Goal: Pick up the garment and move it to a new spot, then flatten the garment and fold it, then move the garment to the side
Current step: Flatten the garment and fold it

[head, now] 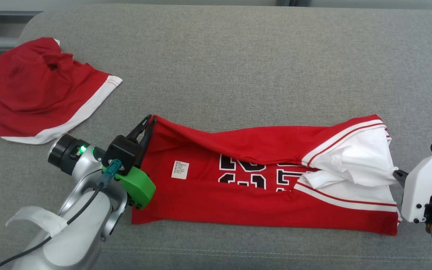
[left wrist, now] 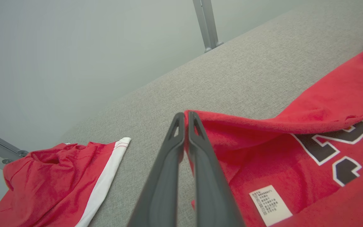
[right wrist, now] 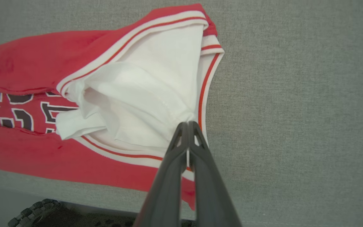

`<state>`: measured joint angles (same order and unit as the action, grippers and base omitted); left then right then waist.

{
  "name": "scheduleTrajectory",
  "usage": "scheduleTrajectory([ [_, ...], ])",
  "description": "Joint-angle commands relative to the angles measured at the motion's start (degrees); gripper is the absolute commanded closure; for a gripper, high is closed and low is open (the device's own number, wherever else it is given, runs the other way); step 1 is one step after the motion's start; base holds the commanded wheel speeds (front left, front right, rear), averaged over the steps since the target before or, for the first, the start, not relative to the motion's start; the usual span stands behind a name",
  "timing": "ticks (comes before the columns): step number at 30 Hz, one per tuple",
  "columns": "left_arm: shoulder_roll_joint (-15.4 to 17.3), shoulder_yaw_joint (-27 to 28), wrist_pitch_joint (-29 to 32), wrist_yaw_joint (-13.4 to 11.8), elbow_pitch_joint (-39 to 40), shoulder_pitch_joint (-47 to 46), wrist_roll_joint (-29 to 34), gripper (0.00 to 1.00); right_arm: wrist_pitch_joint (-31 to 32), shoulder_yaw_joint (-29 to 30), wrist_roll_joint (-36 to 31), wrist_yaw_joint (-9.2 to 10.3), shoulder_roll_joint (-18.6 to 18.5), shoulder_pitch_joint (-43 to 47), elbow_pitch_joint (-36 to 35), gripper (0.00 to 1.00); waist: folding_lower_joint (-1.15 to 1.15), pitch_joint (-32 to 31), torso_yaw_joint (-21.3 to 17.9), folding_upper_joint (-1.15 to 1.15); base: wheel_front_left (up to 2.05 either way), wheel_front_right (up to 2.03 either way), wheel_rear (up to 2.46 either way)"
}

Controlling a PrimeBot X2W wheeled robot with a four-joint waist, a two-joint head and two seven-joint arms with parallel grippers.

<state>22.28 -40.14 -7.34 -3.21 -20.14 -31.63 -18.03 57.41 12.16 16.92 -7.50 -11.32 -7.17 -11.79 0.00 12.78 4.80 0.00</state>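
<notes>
Pinching the garment [head: 238,198] are the left end effector [head: 150,119] and right end effector [right wrist: 187,124].

Cushion [head: 238,56] lies open beyond jersey [head: 238,202]; red cloth heap [head: 39,90] blocks left

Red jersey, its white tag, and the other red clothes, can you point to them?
red jersey [head: 208,202]: head view, plain red lower panel.
white tag [head: 180,169]: head view, middle of the label.
other red clothes [head: 32,90]: head view, middle of the crumpled red part.
</notes>
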Motion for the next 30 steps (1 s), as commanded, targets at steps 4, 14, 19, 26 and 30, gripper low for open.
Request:
scheduleTrajectory([
  [4,2.1,-2.6,-2.2,1.0,-2.0,1.0,3.0,1.0,1.6,-0.2,0.6,0.02,-0.5,1.6,-0.5,1.0,0.0,-0.5,-0.7,0.0,0.0,0.0,0.0],
  [14,5.0,-7.2,-3.8,0.8,-5.2,4.7,7.0,1.0,3.0,-0.4,1.1,0.02,0.5,4.5,-0.1,1.0,0.0,-1.3,-0.7,0.0,0.0,0.0,0.0],
  [19,3.6,-6.1,-2.9,-1.0,-8.1,6.1,4.6,0.0,3.8,-1.3,1.9,0.01,0.5,5.8,0.0,0.0,0.0,-2.1,-0.6,0.0,0.0,0.0,0.0],
  [26,2.7,-4.1,0.9,-2.4,-10.9,9.3,0.3,0.0,3.1,-1.5,1.5,0.01,-0.2,8.0,0.1,0.0,0.0,-4.1,-0.7,0.0,0.0,0.0,0.0],
  [30,2.5,-1.0,0.4,-5.1,-9.8,11.8,-3.2,0.0,-0.1,-0.3,0.9,0.02,0.7,9.4,-0.5,0.0,0.0,-5.6,-0.5,0.0,0.0,0.0,0.0],
])
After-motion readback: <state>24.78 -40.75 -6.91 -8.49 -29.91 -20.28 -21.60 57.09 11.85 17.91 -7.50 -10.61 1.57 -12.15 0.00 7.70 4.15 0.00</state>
